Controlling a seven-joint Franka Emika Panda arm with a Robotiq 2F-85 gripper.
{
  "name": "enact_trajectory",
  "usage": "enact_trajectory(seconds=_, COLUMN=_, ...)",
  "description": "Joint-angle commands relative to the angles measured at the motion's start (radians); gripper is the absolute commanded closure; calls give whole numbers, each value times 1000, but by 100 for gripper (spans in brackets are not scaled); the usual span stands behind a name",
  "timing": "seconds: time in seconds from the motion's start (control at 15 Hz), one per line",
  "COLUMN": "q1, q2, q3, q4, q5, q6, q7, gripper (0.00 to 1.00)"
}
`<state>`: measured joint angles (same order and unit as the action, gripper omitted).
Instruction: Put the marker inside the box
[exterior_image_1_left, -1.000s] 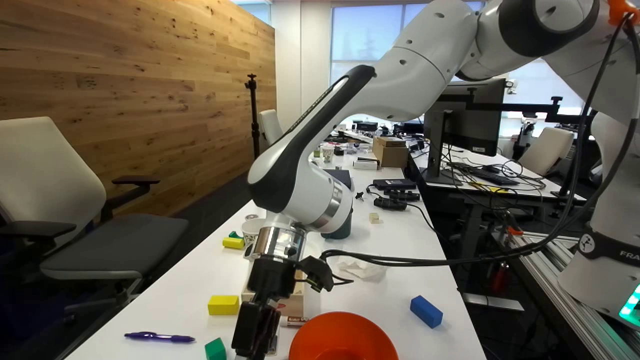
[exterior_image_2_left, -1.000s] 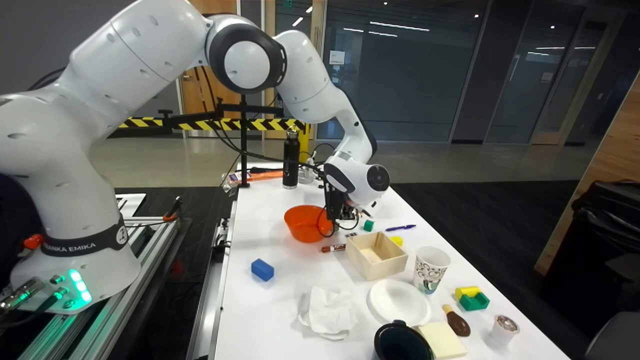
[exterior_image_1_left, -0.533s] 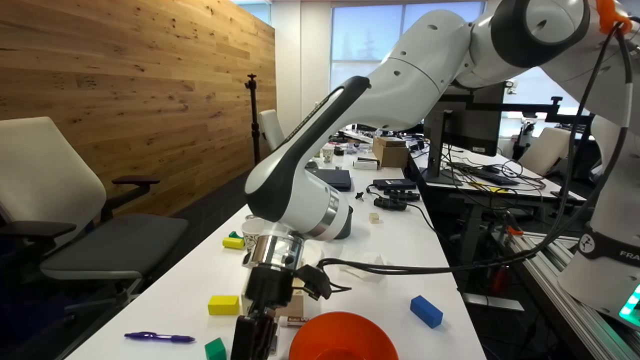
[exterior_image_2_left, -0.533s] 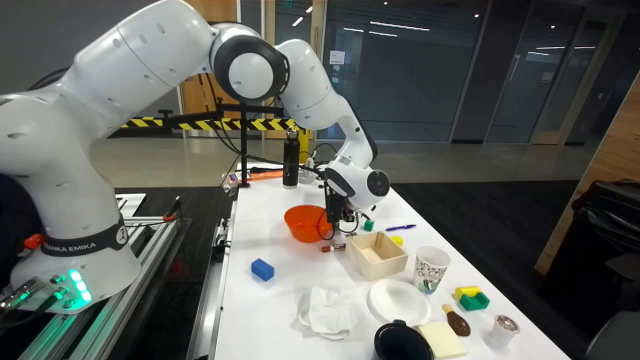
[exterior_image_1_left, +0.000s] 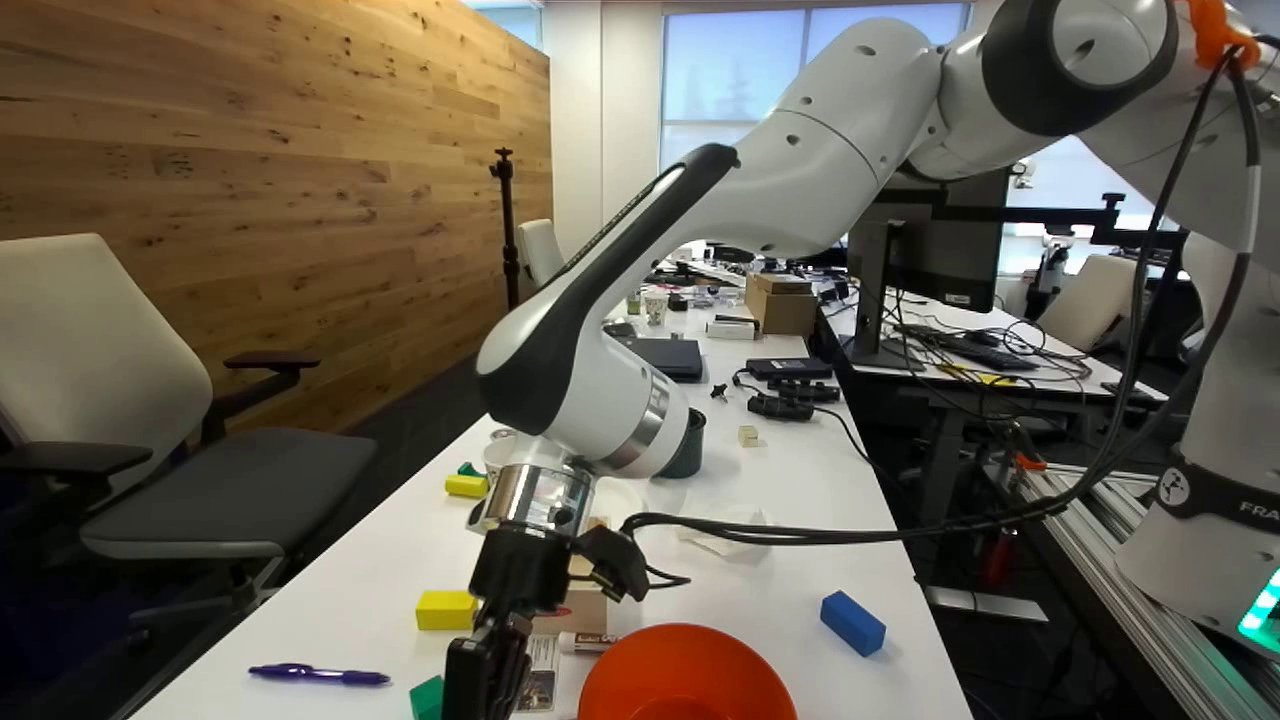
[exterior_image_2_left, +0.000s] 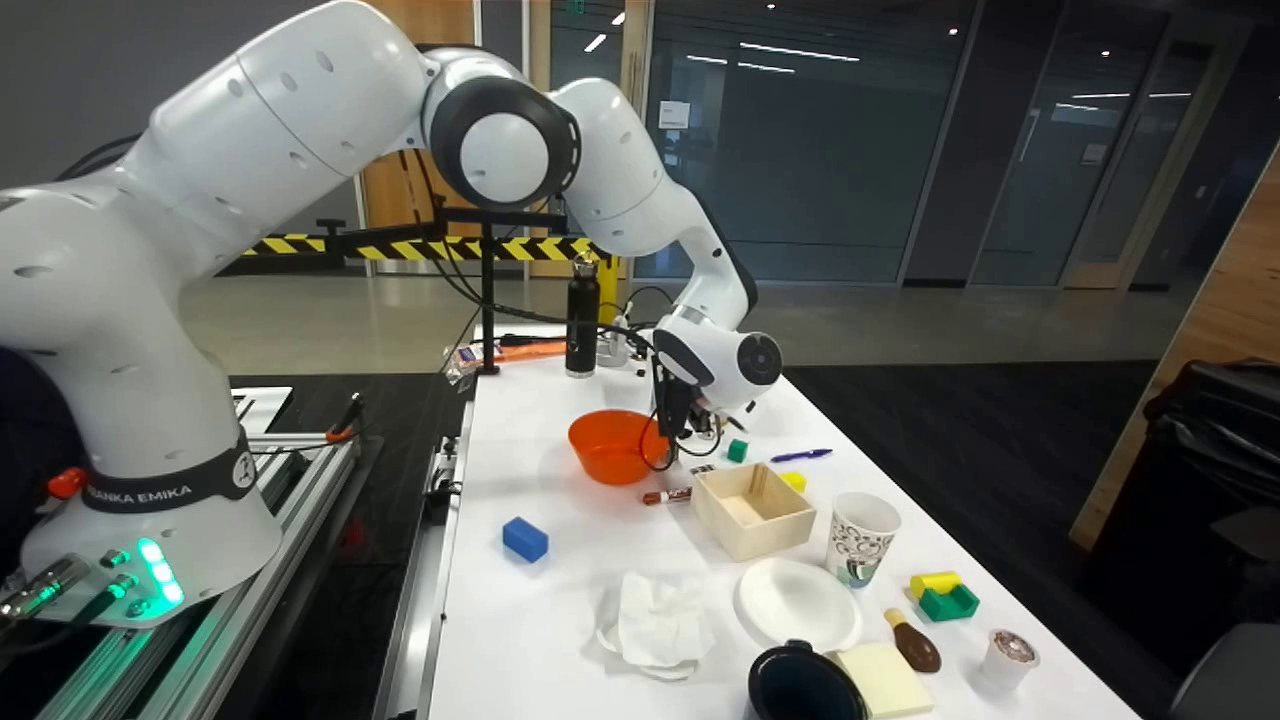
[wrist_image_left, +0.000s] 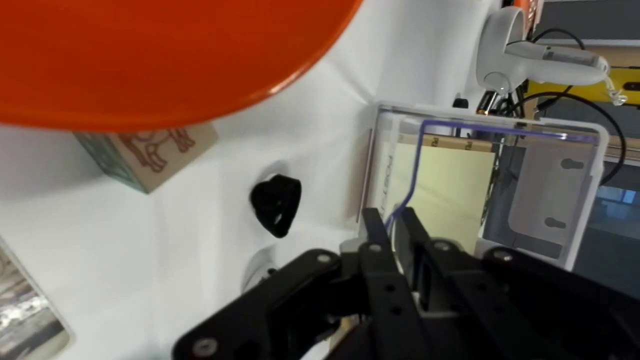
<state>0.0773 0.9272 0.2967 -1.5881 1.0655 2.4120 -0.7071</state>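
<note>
The marker (exterior_image_2_left: 666, 495) lies on the white table (exterior_image_2_left: 520, 630), just outside the box (exterior_image_2_left: 775, 537)

The robot's gripper (wrist_image_left: 391, 216) hangs right beside the orange bowl (exterior_image_2_left: 600, 452). Its jaws are almost together, with only a thin slit between them. I cannot tell if they pinch anything. Behind them in the wrist view is a clear plastic holder (wrist_image_left: 537, 180) with a purple edge and yellow paper (wrist_image_left: 450, 185) showing through it. A small black thing (wrist_image_left: 276, 202) sits near the jaws, and a toy block (wrist_image_left: 155, 155) peeks out past the bowl's rim.

In an exterior view, a green block (exterior_image_1_left: 427, 697) and a picture card (exterior_image_1_left: 543, 660) are close by the jaws. A bit farther out, the marker lies between the bowl and the box, right by the box wall; I cannot tell if they touch. On the side of the jaws away from the bowl are a yellow block (exterior_image_1_left: 446, 610) and a purple pen (exterior_image_1_left: 318, 675).

Past the box, away from the jaws, are a paper cup (exterior_image_2_left: 862, 535), a white plate (exterior_image_2_left: 800, 605) and a dark mug (exterior_image_2_left: 808, 690).

Farthest out is the room: a wood wall (exterior_image_1_left: 300, 180), a pale chair (exterior_image_1_left: 90, 360), bright windows (exterior_image_1_left: 735, 80), and a desk (exterior_image_1_left: 1010, 375) with a black screen (exterior_image_1_left: 950, 265) and lots of wires. There are big dark glass walls (exterior_image_2_left: 800, 150), yellow and black stripes (exterior_image_2_left: 400, 250) and a dark carpet (exterior_image_2_left: 950, 450) too.
</note>
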Motion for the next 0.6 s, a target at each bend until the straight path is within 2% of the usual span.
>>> enact_trajectory(seconds=0.0, q1=14, q2=-33, q3=13, q4=-5, q5=-2, q6=-10, q7=17, gripper=98)
enact_trajectory(seconds=0.53, q1=143, q2=-92, q3=-28, q4=-13, q5=-122, q6=51, q7=162, gripper=98)
